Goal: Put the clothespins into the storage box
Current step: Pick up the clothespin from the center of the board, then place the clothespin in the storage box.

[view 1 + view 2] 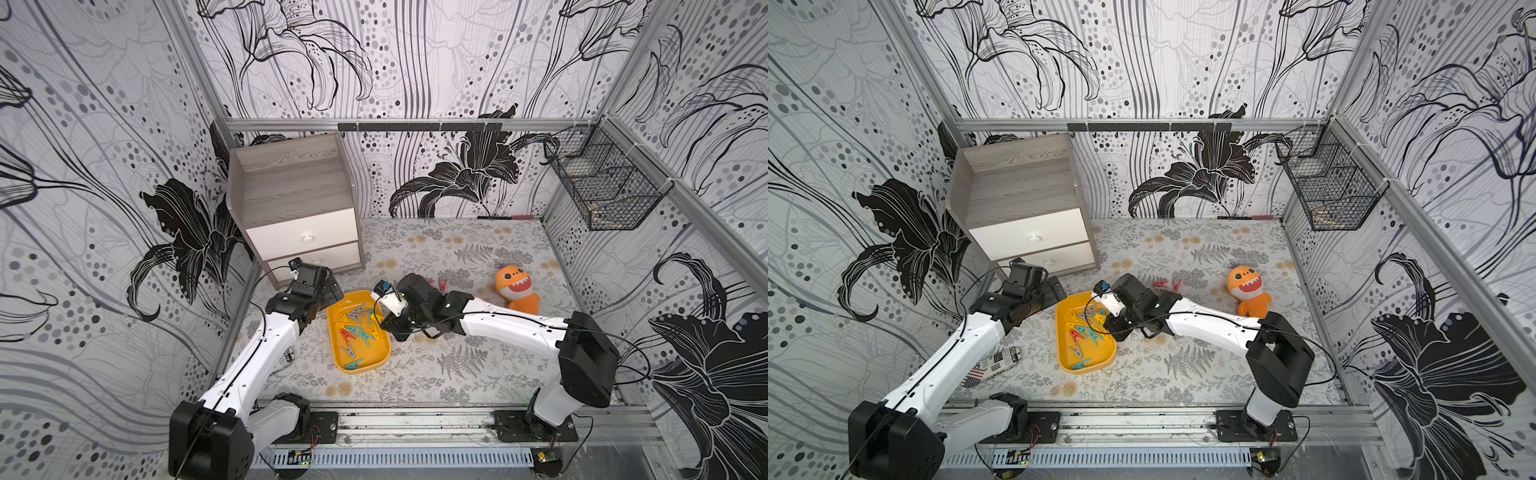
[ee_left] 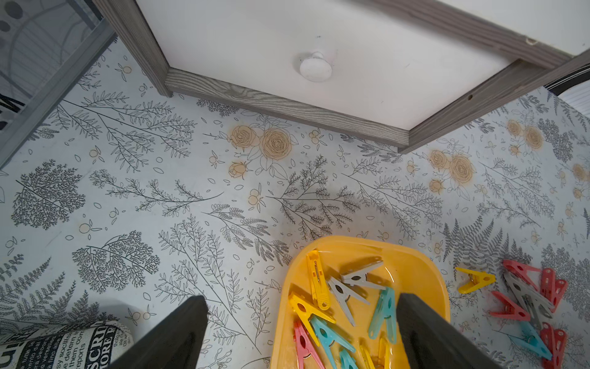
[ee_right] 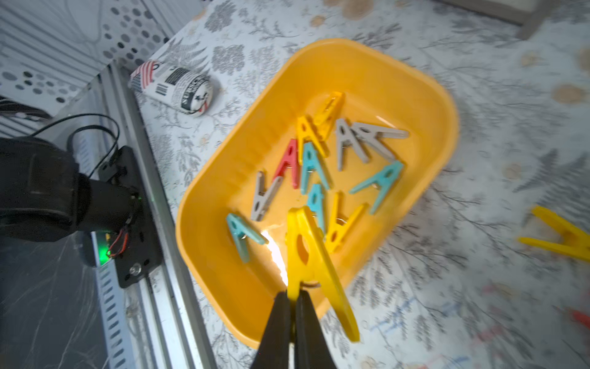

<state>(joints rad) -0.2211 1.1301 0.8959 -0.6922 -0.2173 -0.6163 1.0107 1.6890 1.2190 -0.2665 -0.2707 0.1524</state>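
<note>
We see the right gripper with its two black fingers pressed together on one leg of a yellow clothespin. The joined tip of this pin points over the inside of the storage box, and its free leg reaches out across the rim. We cannot tell if the pin touches the box.

The storage box lies on the flowered table, between the two arms and in front of the grey cabinet. Inside it lie many clothespins in yellow, teal, red and grey, flat on the bottom, some of them overlapping.

The left gripper has its fingers wide apart and holds nothing. It hangs at the end of the box nearest the cabinet, with one finger over the box and one over the bare table.

More pins lie outside the box. A small heap of red, grey and teal ones, with a single yellow pin just beside it, is on the table on the side toward the orange plush toy. A small roll printed like newspaper lies near the opposite side of the box, apart from it.
</note>
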